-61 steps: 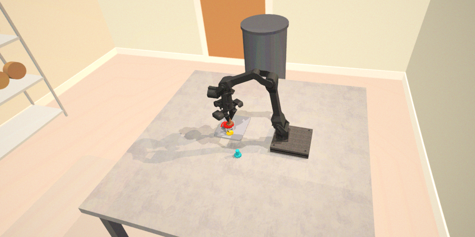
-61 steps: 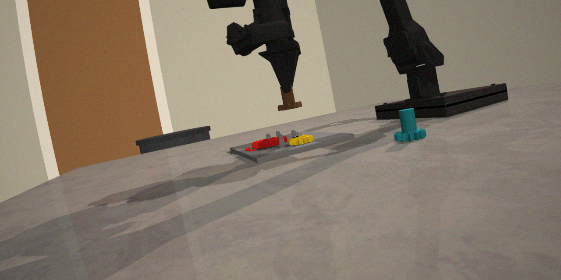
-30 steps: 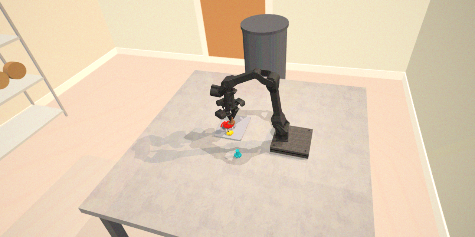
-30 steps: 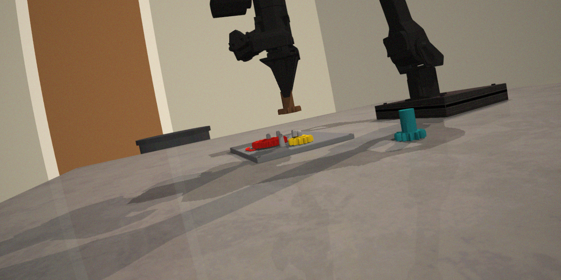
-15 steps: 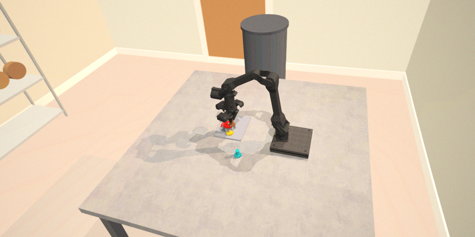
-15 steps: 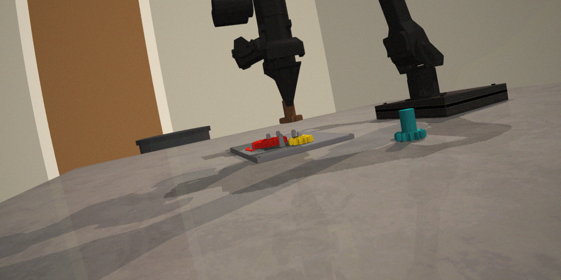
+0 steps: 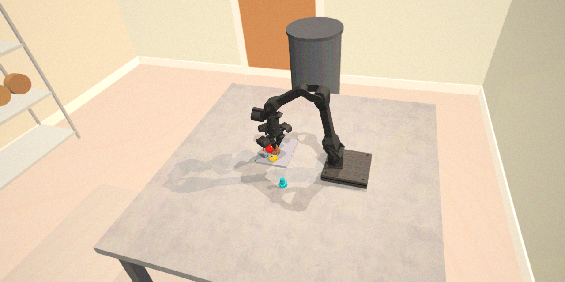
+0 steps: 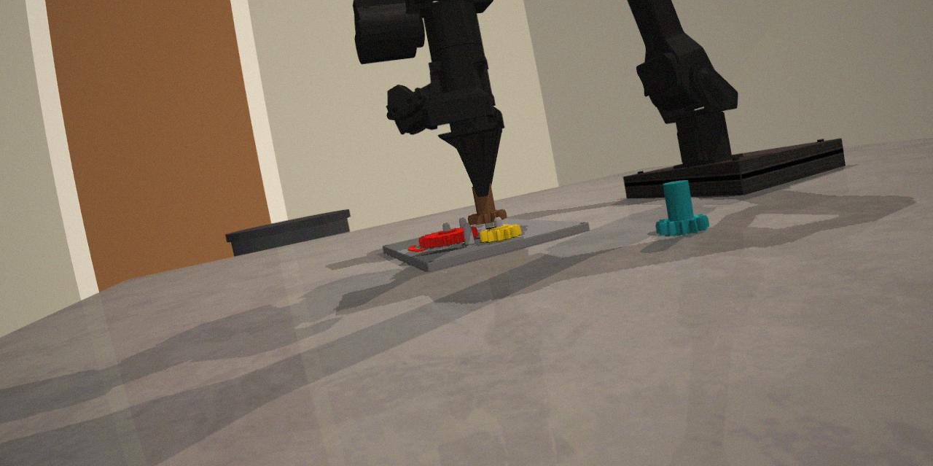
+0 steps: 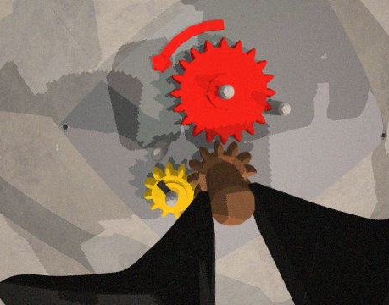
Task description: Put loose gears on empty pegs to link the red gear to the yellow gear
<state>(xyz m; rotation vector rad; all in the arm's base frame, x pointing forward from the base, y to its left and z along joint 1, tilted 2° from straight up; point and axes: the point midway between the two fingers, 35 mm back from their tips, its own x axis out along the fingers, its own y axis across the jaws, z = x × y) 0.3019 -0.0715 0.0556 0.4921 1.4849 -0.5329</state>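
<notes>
My gripper (image 8: 482,192) (image 9: 228,196) is shut on the stem of the brown gear (image 7: 276,150) (image 8: 486,216) (image 9: 221,169). The brown gear is upright, low over the grey board (image 7: 291,149) (image 8: 555,232) (image 9: 300,161), between the red gear (image 7: 269,148) (image 8: 441,238) (image 9: 228,119) and the yellow gear (image 7: 273,158) (image 8: 500,234) (image 9: 183,188). It hides whatever peg is under it; it looks slightly above the board, and I cannot tell if a peg has entered it. One empty peg (image 9: 284,108) stands right of the red gear, another peg (image 9: 158,151) above the yellow gear in the wrist view. A cyan gear (image 7: 282,183) (image 8: 681,225) stands on the table.
The red arrow (image 9: 190,36) lies beside the red gear. The arm's base plate (image 7: 349,165) (image 8: 783,165) stands on the table (image 7: 221,217) (image 8: 522,359), right of the board in the top view. A dark bin (image 7: 316,58) stands beyond the table.
</notes>
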